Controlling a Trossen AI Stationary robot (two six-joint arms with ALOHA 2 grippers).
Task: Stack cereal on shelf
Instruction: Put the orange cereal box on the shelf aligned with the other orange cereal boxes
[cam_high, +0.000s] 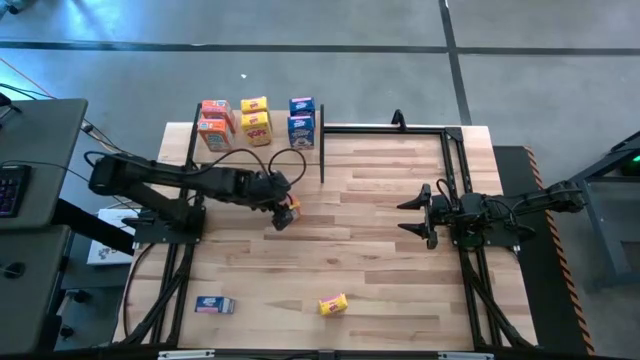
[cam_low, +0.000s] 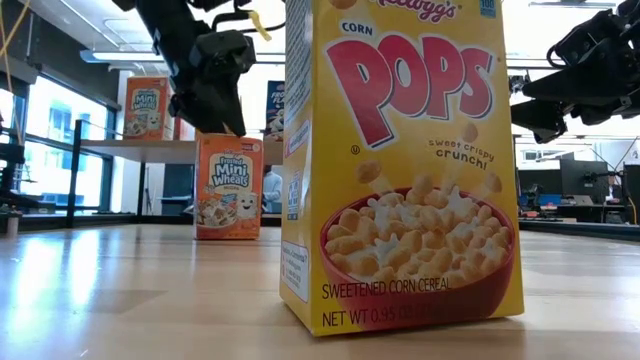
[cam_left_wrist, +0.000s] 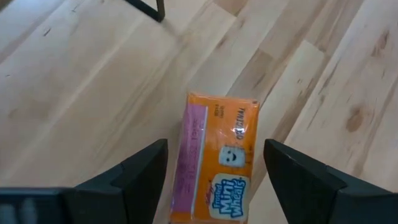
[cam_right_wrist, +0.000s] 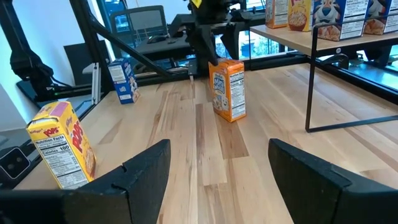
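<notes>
An orange-red cereal box (cam_left_wrist: 217, 165) stands upright on its base on the tabletop, also seen in the low view (cam_low: 229, 185) and the right wrist view (cam_right_wrist: 227, 88). My left gripper (cam_high: 283, 213) hovers just above it, pointing steeply down and open. Its fingers (cam_left_wrist: 140, 171) stand on either side of the box top with a gap on each side. On the shelf (cam_low: 130, 148) at the far left stand several orange, yellow and blue boxes (cam_high: 256, 120). My right gripper (cam_high: 408, 215) waits open at the right.
A yellow box (cam_high: 333, 304) and a blue box (cam_high: 214, 305) stand on the table near its front edge. The yellow one fills the low view (cam_low: 400, 170). Black shelf posts (cam_high: 322, 150) rise behind the left gripper. Bare tabletop lies between the two arms.
</notes>
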